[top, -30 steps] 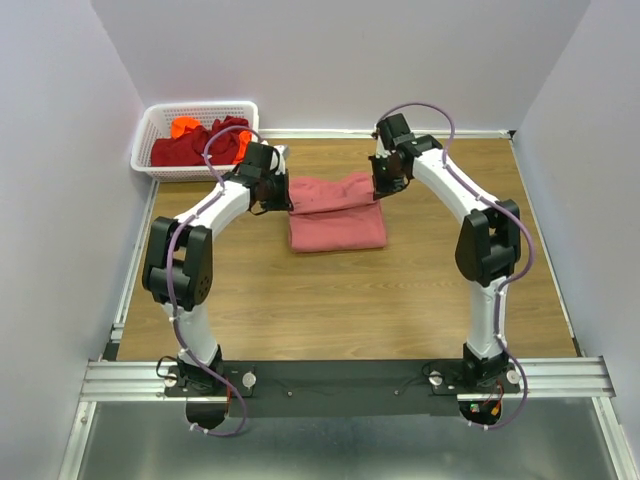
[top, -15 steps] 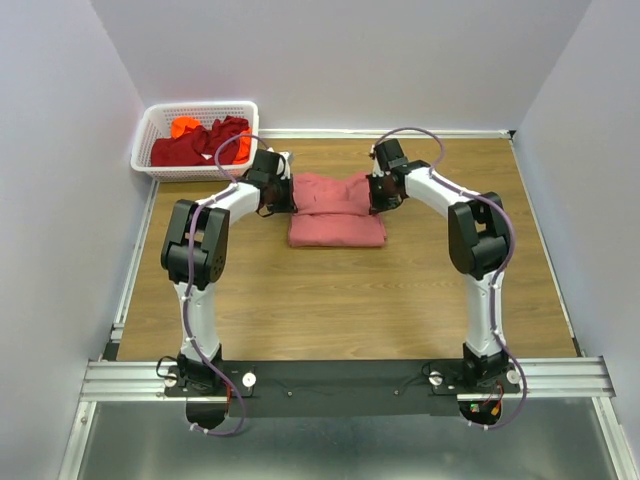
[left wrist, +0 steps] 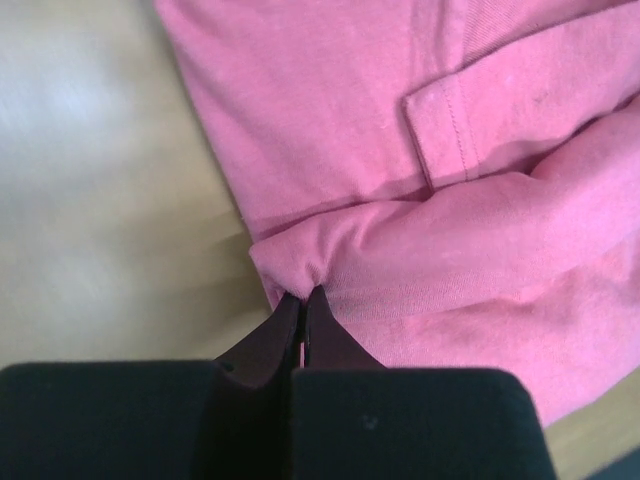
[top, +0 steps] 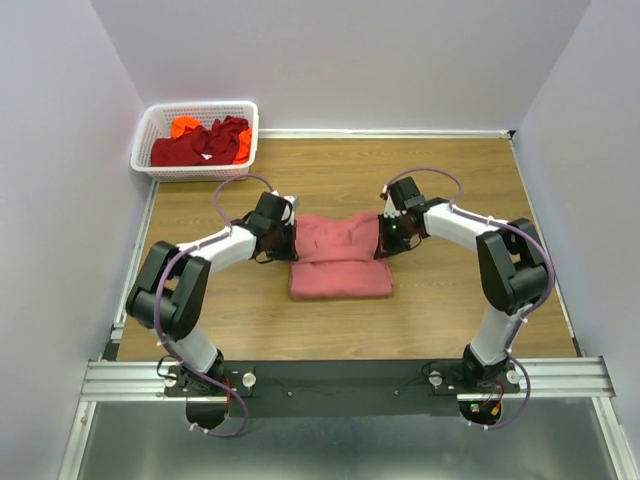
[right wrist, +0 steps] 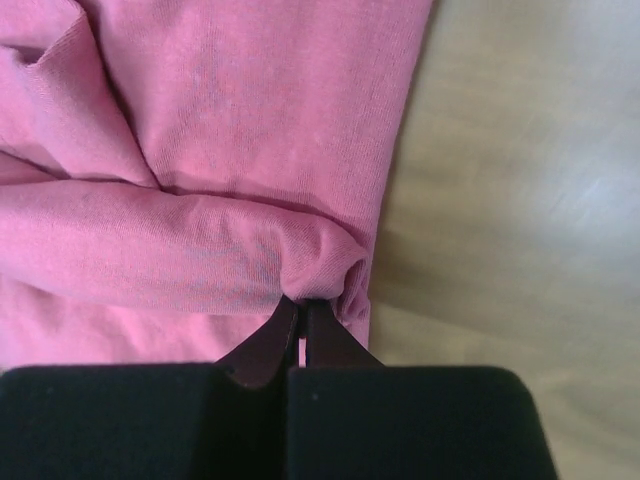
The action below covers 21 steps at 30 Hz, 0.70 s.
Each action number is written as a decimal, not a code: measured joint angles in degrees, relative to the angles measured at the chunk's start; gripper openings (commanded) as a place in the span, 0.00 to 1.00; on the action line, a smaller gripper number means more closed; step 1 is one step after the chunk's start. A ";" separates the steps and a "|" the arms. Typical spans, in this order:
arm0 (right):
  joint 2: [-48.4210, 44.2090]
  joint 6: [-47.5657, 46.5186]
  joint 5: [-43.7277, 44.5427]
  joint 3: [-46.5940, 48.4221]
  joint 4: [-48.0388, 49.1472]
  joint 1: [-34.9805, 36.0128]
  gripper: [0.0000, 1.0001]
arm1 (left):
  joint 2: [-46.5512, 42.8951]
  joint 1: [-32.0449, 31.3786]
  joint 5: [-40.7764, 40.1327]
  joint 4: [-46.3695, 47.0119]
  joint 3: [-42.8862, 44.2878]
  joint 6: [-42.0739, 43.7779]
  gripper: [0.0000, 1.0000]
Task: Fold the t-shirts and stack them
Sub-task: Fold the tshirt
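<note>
Landmark: white lattice basket (top: 150,140), set at the far left corner of the wooden table (top: 430,310), close against the left wall.
Dark red t-shirt (top: 190,150): inside the basket, crumpled, covering most of its floor.
Bright orange t-shirt (top: 183,127): inside the basket, bunched among the dark red cloth; it shows at the basket's far side and again at its right end.
Salmon-pink t-shirt (top: 340,270): flat on the table, well apart from the basket, nearer to the arm bases and to the basket's right. It is folded to a rough rectangle, with an upper layer lying across the half that faces the basket's end of the table.
Left gripper (left wrist: 303,305): at the pink shirt's side edge nearest the basket. Jaws pressed together on a small pinch of pink cloth, which puckers at the fingertips.
Right gripper (right wrist: 302,310): at the pink shirt's side edge farthest from the basket. Jaws pressed together on a pinch of the same cloth.
Cloth between the pinches: a soft rolled ridge runs from one gripper to the other, over the flat layer beneath it.
Sleeve detail: the left wrist view shows a stitched hem lying flat just beyond the ridge.
Arms: both bent low over the table, elbows turned outward, wrists meeting the pink shirt from opposite sides.
</note>
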 measured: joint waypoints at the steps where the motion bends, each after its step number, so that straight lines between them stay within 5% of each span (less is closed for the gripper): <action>1: -0.61 0.07 -0.39 -0.70 -0.24 0.11 0.01 | -2.27 -1.07 -0.68 -1.11 -1.86 -0.39 0.00; 9: -4.35 0.48 -2.14 -2.56 -3.23 0.50 0.01 | -12.70 -1.99 -4.13 -2.95 -2.67 -1.03 0.00; 21: -1.64 0.13 -3.91 -2.45 -3.19 0.48 0.01 | -6.58 -1.99 -4.83 4.17 -1.66 0.28 0.00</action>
